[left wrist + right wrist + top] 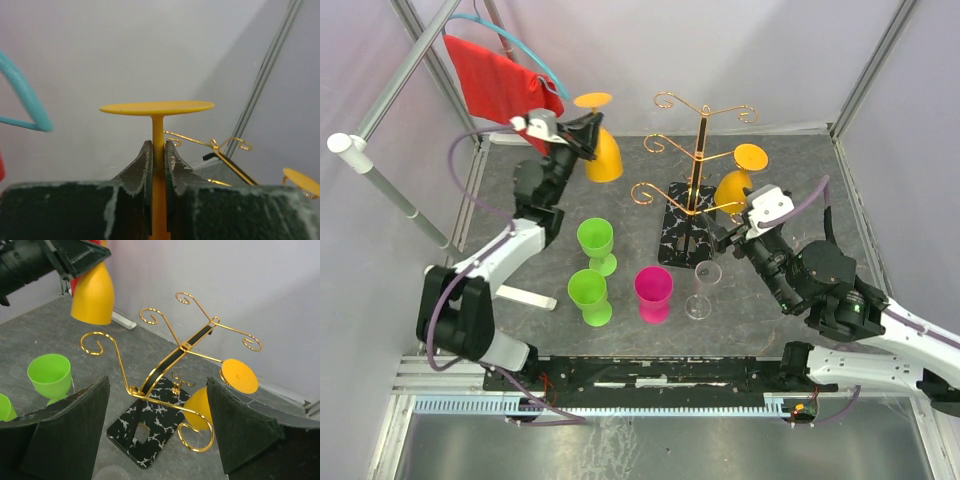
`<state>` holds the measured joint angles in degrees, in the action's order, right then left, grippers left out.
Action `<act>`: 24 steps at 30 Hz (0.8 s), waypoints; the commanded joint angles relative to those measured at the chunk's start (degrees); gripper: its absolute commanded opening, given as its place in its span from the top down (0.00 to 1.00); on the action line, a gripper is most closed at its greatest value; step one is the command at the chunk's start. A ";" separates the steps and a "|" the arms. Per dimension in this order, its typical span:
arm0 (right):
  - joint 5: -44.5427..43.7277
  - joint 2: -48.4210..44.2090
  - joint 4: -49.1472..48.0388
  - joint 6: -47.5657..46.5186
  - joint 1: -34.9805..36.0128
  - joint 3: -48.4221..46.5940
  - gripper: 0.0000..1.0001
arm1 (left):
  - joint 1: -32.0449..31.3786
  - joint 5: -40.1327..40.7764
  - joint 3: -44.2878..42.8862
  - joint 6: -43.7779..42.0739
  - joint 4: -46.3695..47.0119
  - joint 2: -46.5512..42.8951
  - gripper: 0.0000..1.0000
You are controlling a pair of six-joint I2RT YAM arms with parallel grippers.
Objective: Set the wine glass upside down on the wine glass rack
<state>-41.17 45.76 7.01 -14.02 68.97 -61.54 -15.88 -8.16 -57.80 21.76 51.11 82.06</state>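
Note:
My left gripper (590, 135) is shut on the stem of a yellow wine glass (603, 152), held upside down in the air at the back left, foot up. In the left wrist view the jaws press the yellow stem (157, 131) from both sides under the flat foot (156, 107). The gold wine glass rack (695, 160) stands to its right on a black marble base (672, 240). A second yellow glass (733, 187) hangs upside down on a right arm of the rack. My right gripper (727, 240) is open beside the base, and its wrist view shows nothing between the fingers (65, 430).
A clear wine glass (702, 290) stands upright in front of the rack base. Two green cups (596, 243) (588, 295) and a pink cup (653, 292) stand left of it. A red cloth (490, 80) hangs on the frame at the back left.

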 commanded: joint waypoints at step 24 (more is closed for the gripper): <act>3.14 -14.36 13.97 1.84 0.27 4.13 0.10 | -4.74 -9.21 -18.98 -17.65 28.17 36.77 0.97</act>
<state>-39.31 31.79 21.65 -10.81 69.01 -57.58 -20.60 -13.43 -71.00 3.40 77.65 116.55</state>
